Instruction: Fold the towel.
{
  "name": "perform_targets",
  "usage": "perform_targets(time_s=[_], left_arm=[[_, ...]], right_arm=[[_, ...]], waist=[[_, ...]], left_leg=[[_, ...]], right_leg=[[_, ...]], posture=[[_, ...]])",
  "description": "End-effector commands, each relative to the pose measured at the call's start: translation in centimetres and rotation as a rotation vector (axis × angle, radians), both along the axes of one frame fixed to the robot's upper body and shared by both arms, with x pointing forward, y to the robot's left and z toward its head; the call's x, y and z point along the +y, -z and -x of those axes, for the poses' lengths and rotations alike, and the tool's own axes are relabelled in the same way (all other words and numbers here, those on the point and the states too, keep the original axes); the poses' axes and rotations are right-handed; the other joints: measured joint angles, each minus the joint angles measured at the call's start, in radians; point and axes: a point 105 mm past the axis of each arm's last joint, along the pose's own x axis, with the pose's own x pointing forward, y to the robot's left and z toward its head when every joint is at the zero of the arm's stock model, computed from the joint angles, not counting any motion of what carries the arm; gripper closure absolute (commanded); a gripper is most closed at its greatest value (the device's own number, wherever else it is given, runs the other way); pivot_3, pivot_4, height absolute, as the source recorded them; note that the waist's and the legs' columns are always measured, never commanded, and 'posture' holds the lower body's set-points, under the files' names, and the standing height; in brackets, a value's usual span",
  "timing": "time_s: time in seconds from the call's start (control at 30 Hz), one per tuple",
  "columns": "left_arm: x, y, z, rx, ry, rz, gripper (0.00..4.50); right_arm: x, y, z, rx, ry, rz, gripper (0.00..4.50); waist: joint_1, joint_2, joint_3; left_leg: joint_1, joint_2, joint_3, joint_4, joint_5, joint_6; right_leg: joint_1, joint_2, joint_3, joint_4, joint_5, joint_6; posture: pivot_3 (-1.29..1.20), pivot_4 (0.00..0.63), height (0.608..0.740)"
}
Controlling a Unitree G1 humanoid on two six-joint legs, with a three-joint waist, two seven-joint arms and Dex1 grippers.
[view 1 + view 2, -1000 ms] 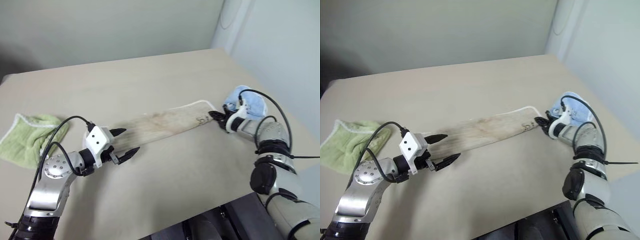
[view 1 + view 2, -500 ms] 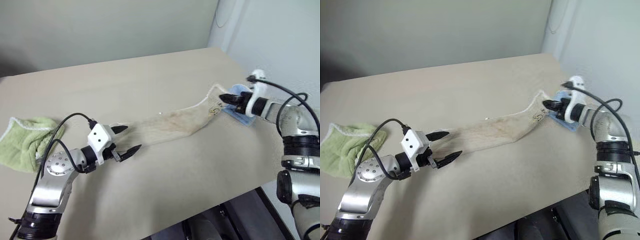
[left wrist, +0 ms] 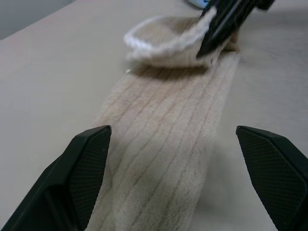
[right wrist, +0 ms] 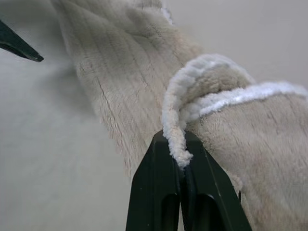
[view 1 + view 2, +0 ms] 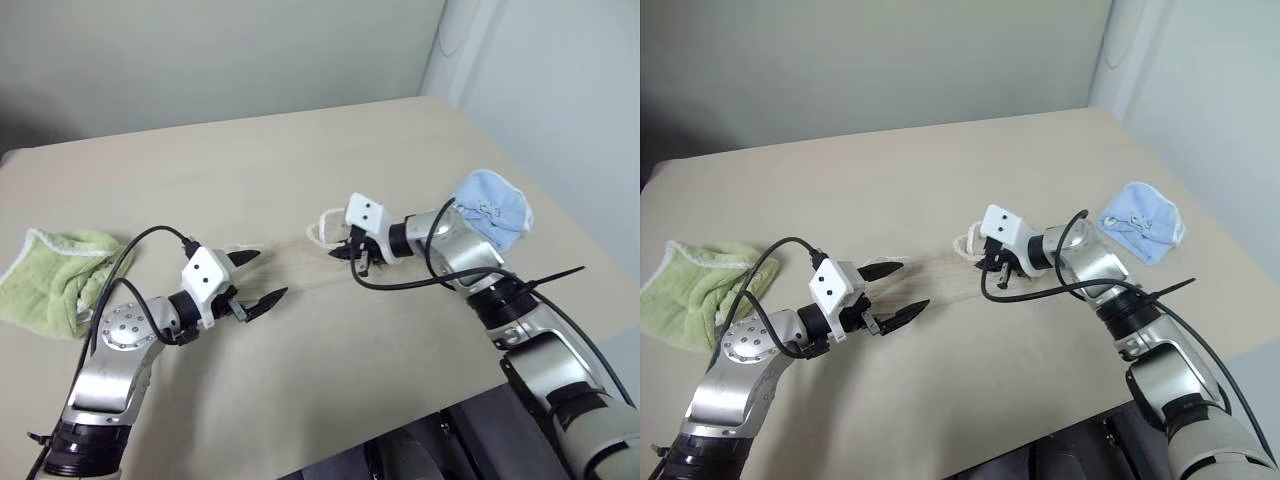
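The beige towel point(image 5: 298, 263) lies as a narrow strip on the table, and its right end point(image 5: 325, 228) is lifted and curled back over the strip. My right gripper point(image 4: 179, 144) is shut on that end's white stitched edge point(image 4: 174, 115), holding it just above the strip near the table's middle point(image 5: 992, 262). My left gripper point(image 5: 268, 275) is open and hovers over the towel's left part, one finger on each side of the strip point(image 3: 163, 144). The right gripper's black fingers point(image 3: 226, 19) hold the folded end a short way ahead of the left gripper.
A lime-green towel point(image 5: 55, 280) lies crumpled near the table's left edge. A small light-blue cloth point(image 5: 1143, 222) sits near the right edge, behind my right arm. The table's point(image 5: 250, 160) front edge runs from the bottom middle of my view up to my right arm.
My right gripper has swung left with the towel's right end, lifting it and carrying it back over the strip toward the left gripper. The left gripper stayed put and open.
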Motion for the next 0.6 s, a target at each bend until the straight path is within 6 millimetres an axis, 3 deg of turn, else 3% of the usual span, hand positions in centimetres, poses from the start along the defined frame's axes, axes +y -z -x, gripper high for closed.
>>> perform_targets(time_s=[0.03, 0.17, 0.27, 0.47, 0.5, 0.6], left_arm=[[0.0, -1.0, 0.3, -0.049, -0.01, -0.001, 0.0], [0.2, -1.0, 0.3, -0.05, -0.018, 0.001, 0.0], [0.2, -1.0, 0.3, -0.05, -0.017, 0.001, 0.0], [0.4, -1.2, 0.5, -0.053, -0.02, 0.0, 0.0], [0.5, -1.2, 0.5, -0.053, -0.023, 0.001, 0.0], [1.2, -1.9, 0.5, -0.051, -0.063, 0.082, 0.0]], right_arm=[[0.2, -0.7, 0.0, -0.023, -0.027, -0.004, 4.48], [0.5, -1.0, 0.9, 0.061, -0.065, -0.054, 3.46], [0.2, -2.9, 1.0, 0.078, -0.05, -0.16, 2.51], [-2.9, -6.1, 1.2, 0.16, 0.012, -0.368, 2.51], [-3.5, -6.4, 0.8, 0.167, 0.047, -0.388, 2.51], [-6.4, -5.6, -2.0, 0.118, 0.221, -0.368, 3.11]], waist=[[0.002, 0.0, 0.0], [0.0, 0.0, 0.0], [0.001, 0.0, 0.0], [0.004, 0.0, 0.0], [0.004, 0.0, 0.0], [0.004, 0.0, 0.0]], left_leg=[[0.0, 0.0, 0.0, 0.0, 0.0, -0.002], [0.0, 0.001, 0.002, 0.0, -0.001, -0.005], [0.0, 0.001, 0.001, 0.0, 0.0, -0.007], [0.0, 0.0, 0.003, 0.001, 0.0, -0.008], [0.0, 0.0, 0.003, 0.001, 0.0, -0.008], [0.001, 0.0, 0.003, 0.001, 0.001, -0.008]], right_leg=[[0.0, 0.0, 0.0, 0.0, 0.0, 0.0], [0.0, 0.0, 0.0, 0.0, 0.0, 0.0], [0.0, 0.001, 0.0, 0.0, 0.0, -0.001], [0.002, 0.003, 0.0, -0.001, -0.001, -0.002], [0.002, 0.003, 0.0, -0.001, -0.001, -0.002], [0.002, 0.003, 0.001, 0.0, -0.001, -0.002]], posture=[[0.0, 0.15, 0.74], [0.0, 0.15, 0.74], [0.0, 0.15, 0.74], [0.0, 0.15, 0.74], [0.0, 0.15, 0.74], [0.0, 0.15, 0.74]])
